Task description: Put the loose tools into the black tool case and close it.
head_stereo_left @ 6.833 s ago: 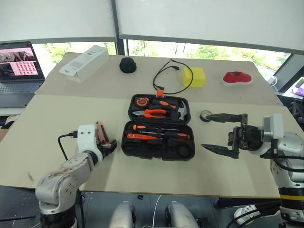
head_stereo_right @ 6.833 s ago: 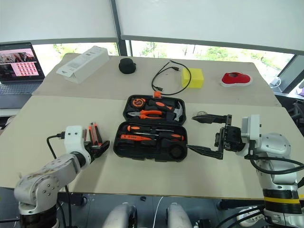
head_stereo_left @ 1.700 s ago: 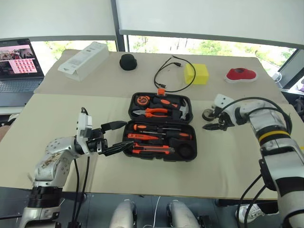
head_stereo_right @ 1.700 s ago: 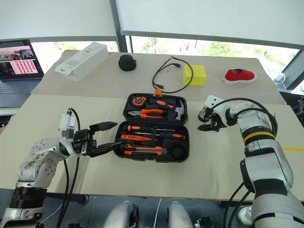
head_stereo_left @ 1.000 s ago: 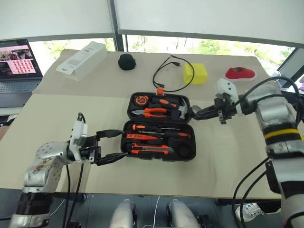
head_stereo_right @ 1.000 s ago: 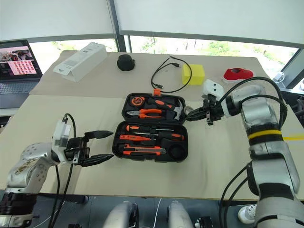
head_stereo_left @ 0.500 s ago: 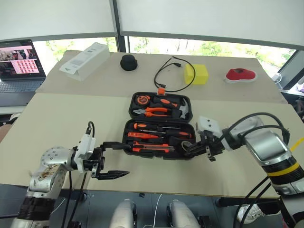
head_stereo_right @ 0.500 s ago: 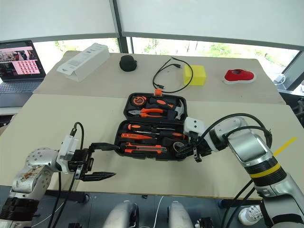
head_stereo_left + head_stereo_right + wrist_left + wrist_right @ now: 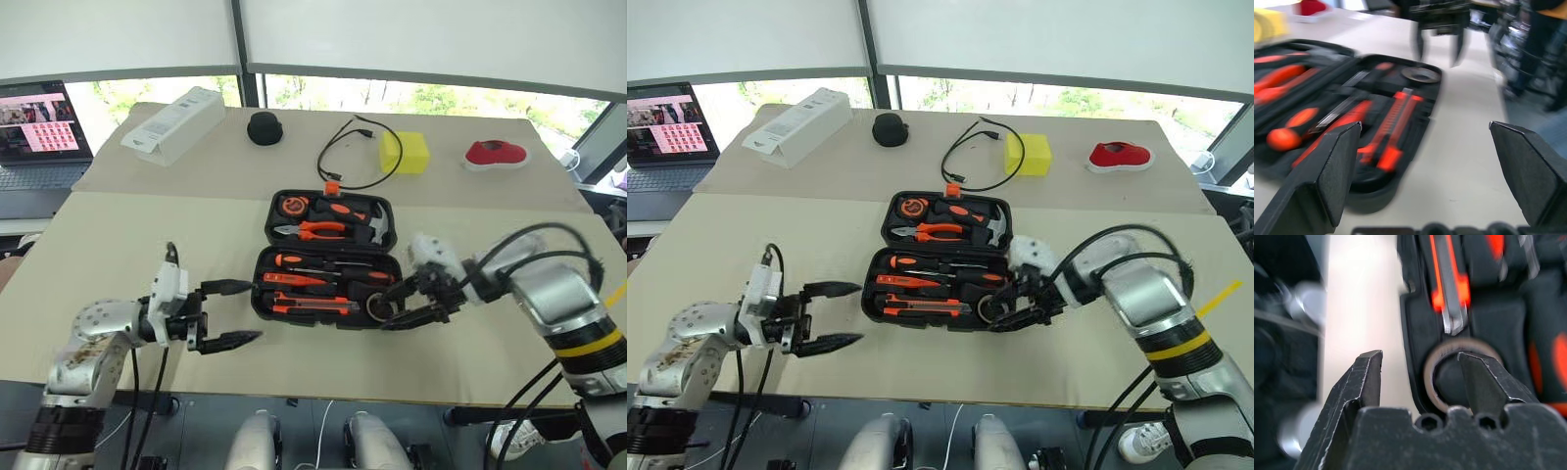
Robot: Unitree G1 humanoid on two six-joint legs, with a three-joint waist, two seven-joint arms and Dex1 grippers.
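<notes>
The black tool case lies open at the table's middle. Orange-handled screwdrivers and a utility knife sit in its front half. Pliers, a tape measure and a hammer fill the rear half. A grey ring rests in the front right corner slot. My right gripper hovers open at that corner, one finger over the ring and the other over the table. My left gripper stands open and empty just left of the case, pointing at it.
Across the table's seam at the back lie a white long box, a black round object, a black cable, a yellow block and a red object. A laptop sits far left. The table's front edge runs close behind both grippers.
My right gripper swung from beside the lid down to the case's front right corner and has opened there, with the ring now in the slot. The left gripper drew back slightly.
</notes>
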